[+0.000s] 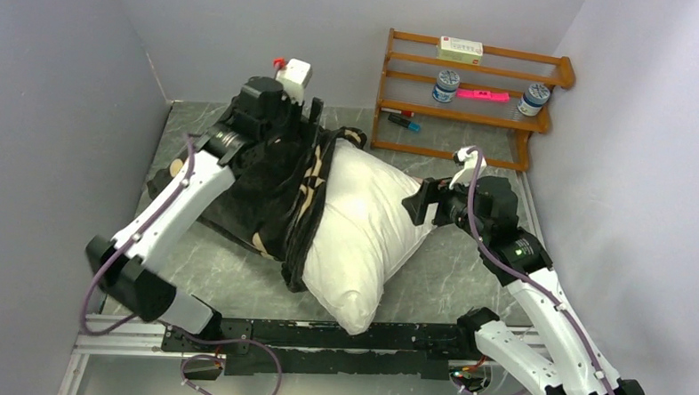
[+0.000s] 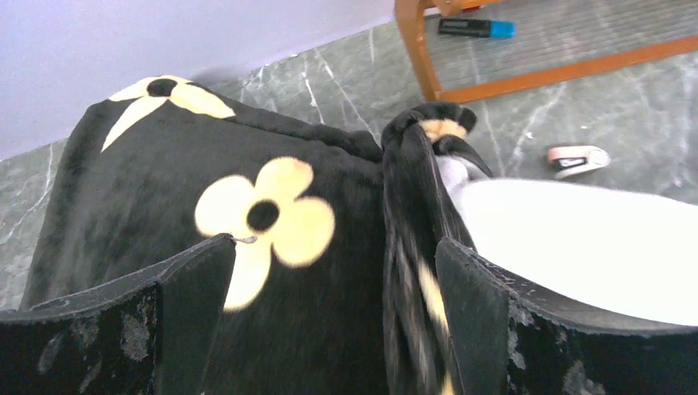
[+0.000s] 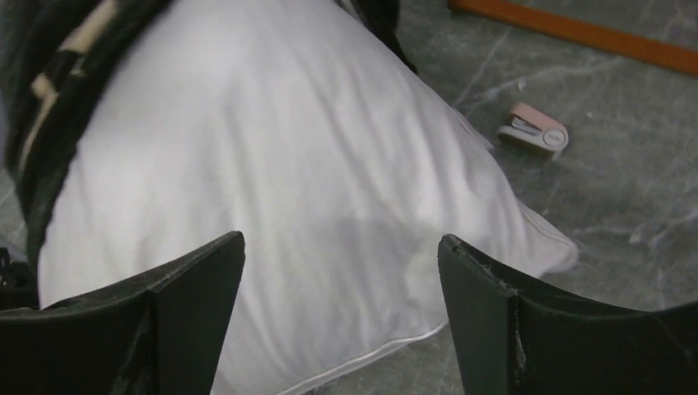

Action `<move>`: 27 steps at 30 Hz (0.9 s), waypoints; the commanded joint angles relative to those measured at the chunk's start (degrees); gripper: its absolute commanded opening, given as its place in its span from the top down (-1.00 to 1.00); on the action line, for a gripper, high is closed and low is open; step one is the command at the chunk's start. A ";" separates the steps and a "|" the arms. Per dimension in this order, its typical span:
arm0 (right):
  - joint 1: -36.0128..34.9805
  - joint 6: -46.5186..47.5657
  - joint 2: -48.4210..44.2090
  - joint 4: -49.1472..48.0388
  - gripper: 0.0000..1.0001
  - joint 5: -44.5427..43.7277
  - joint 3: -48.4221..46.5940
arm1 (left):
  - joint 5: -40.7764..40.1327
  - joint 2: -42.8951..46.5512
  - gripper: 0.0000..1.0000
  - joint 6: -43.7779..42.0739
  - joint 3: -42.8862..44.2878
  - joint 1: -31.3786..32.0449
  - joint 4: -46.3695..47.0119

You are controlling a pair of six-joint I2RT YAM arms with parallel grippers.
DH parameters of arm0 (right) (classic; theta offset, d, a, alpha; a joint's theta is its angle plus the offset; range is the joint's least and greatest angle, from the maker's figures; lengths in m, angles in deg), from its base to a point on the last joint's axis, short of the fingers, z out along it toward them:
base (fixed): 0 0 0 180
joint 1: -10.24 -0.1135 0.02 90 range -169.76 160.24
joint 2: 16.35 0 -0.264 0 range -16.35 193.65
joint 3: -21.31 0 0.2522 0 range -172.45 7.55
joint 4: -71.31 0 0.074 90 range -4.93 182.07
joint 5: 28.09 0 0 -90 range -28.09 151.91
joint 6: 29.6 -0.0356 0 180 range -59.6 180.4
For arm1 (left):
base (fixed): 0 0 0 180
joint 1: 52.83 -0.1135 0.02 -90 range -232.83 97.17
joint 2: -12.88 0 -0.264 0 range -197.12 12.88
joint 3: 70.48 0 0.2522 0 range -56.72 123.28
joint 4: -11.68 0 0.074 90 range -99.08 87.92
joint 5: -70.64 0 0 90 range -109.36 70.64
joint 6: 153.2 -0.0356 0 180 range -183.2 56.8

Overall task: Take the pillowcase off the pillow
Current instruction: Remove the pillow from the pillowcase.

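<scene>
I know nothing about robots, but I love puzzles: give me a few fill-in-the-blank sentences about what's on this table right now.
1. The large plump pillow poking out of the black plush flower-printed pillowcase is plain ____.
2. The left tool and the right tool both have jaws standing ____.
3. The orange-brown wooden rack at the back holds ____ small round jars.
Missing words: white; open; two.

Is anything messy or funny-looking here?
Yes. The pillowcase is bunched up, only half off the pillow, whose white end sticks out. A small pink gadget lies loose on the table beside the pillow.
</scene>
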 commanded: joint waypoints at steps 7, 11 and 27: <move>-7.68 7.96 4.34 -3.16 -0.99 5.50 -5.76 | 9.03 19.29 -0.93 -0.52 -21.88 -0.05 9.91; -15.17 8.89 7.20 -3.74 -0.99 4.04 -6.92 | 11.48 26.05 -0.93 0.76 -27.88 -0.05 7.69; -28.72 8.72 21.03 -4.33 -0.85 -5.07 -7.49 | 28.29 31.84 -0.93 2.61 -33.79 1.32 4.73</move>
